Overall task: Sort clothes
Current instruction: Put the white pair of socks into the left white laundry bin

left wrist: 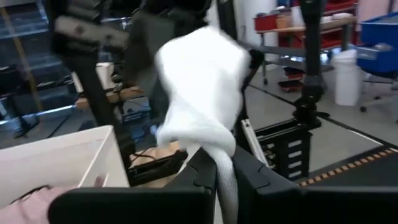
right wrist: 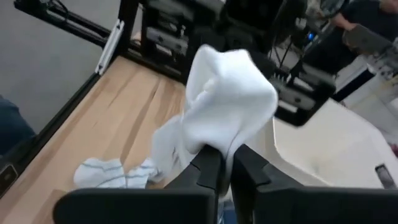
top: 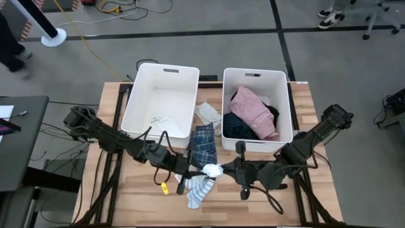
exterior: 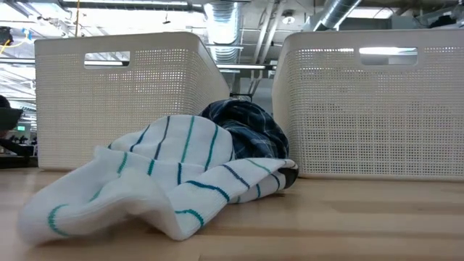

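Observation:
A small white sock is held between my two grippers over the table's near middle. My left gripper is shut on it from the left and my right gripper from the right. A blue-white striped sock lies flat on the table just in front of them, and fills the low view. A blue plaid garment lies crumpled between the tubs' near ends. Pink, navy dotted and black clothes lie in the right tub. Neither gripper shows in the low view. My left gripper pinches a narrow end of the white sock between its two fingers, coming level from the table's left. The rest of the sock bunches up beyond the fingertips, above the table. My right gripper pinches the sock's other end between its two fingers, coming level from the table's right. The sock bulges beyond the fingertips, clear of the tabletop seen below it.
Two large white tubs stand at the table's far side: the left tub holds only a small white item, the right tub holds clothes. A pale cloth lies between them. A yellow tag hangs from my left arm.

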Robot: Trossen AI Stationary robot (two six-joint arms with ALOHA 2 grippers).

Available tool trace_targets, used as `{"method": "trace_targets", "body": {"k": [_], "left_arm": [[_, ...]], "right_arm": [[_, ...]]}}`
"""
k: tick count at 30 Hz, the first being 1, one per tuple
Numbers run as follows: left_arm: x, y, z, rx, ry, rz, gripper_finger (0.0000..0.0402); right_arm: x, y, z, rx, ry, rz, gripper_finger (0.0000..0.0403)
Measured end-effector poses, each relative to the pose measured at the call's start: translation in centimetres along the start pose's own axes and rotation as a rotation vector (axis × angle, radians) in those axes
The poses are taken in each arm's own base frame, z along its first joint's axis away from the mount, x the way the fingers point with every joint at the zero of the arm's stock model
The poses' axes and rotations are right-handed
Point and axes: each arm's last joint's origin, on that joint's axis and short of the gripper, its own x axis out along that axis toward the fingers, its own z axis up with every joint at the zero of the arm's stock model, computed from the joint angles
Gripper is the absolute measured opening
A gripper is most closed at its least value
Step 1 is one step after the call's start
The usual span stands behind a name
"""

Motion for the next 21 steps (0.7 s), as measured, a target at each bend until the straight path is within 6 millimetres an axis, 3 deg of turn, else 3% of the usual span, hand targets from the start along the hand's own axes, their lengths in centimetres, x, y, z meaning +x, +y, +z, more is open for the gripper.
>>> {"method": "trace_targets", "body": {"k": [7, 13, 21], "left_arm": [[-0.3, -0.5, 0.2, 0.055, 0.021, -0.023, 0.0004], [-2.4, -0.5, 2.3, 0.096, 0.027, -0.015, 0.0002], [-5.5, 0.4, 4.7, 0.121, 0.068, 0.027, 0.0001]], "right_arm": [[-0.4, 0.5, -0.4, -0.014, 0.033, 0.018, 0.0056], [-1.0, 1.3, -0.8, -0.044, 0.065, 0.045, 0.0071], [-1.3, 1.7, -0.6, -0.013, 0.049, 0.056, 0.0166]]}}
